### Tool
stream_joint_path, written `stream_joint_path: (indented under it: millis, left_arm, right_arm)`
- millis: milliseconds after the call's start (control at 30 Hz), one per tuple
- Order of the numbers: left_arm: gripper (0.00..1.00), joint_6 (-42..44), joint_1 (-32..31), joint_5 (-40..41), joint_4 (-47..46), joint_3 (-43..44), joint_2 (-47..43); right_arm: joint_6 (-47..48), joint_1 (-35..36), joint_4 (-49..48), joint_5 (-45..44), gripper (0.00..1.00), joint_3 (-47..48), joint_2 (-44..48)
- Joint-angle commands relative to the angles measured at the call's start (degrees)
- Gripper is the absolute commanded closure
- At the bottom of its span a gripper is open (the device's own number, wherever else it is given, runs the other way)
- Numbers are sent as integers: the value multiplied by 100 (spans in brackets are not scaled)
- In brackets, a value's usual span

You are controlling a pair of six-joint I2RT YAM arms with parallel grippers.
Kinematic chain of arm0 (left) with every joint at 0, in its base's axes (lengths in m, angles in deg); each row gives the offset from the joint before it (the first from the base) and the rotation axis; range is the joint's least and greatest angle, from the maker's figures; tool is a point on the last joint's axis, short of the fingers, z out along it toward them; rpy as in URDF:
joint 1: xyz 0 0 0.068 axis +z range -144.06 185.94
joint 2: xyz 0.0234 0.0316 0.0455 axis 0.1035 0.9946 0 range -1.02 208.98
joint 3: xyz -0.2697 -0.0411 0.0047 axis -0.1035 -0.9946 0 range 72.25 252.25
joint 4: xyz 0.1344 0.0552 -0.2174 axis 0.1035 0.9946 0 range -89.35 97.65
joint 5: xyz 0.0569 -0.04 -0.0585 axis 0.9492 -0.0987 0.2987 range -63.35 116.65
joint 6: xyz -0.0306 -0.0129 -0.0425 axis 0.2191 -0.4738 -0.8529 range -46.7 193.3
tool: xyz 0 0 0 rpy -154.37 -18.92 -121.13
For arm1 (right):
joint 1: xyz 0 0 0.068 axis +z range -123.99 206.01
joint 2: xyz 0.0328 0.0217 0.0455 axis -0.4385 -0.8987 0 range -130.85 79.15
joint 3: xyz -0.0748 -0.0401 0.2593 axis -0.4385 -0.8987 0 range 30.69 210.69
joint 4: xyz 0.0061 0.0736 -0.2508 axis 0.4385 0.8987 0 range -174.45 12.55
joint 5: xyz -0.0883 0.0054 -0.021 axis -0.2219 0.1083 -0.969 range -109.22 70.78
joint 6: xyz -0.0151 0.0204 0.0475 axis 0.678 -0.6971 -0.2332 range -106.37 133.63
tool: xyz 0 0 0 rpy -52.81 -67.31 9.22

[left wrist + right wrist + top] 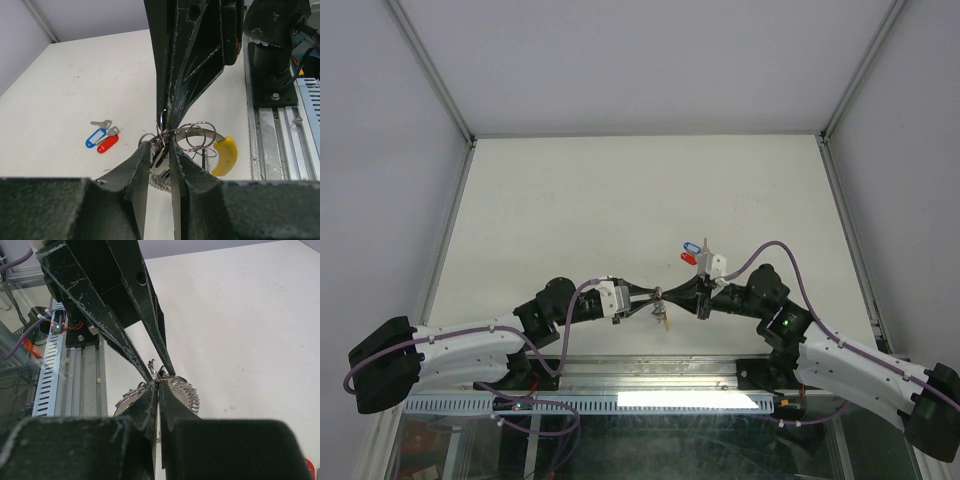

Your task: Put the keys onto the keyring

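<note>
on the white table point(570, 200) two tagged keys point(102, 136) lie loose, not yet threaded; right gripper point(166, 119) pinches the keyring point(224, 156) tight, left gripper is still closing on it.

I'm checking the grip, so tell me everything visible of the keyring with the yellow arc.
The large thin keyring is a silvery-grey metal-looking band with a toothed stretch and one yellow arc. Small wire loops hang on it. It is held off the white table, pinched by the right end effector, with the left end effector still closing on it.
</note>
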Motion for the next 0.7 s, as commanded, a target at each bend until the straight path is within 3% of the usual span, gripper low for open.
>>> stream_joint_path:
  millis: [0, 333, 667]
  left_arm:
    - [80, -40, -68, 4, -381, 0, 3]
    - [83, 82, -68, -78, -291, 115, 2]
    - [97, 181, -68, -244, -79, 234, -40]
  right_arm:
    - [14, -18, -528, 139, 100, 49, 78]
    - [75, -18, -389, 267, 100, 104, -54]
    - [158, -18, -216, 248, 100, 145, -82]
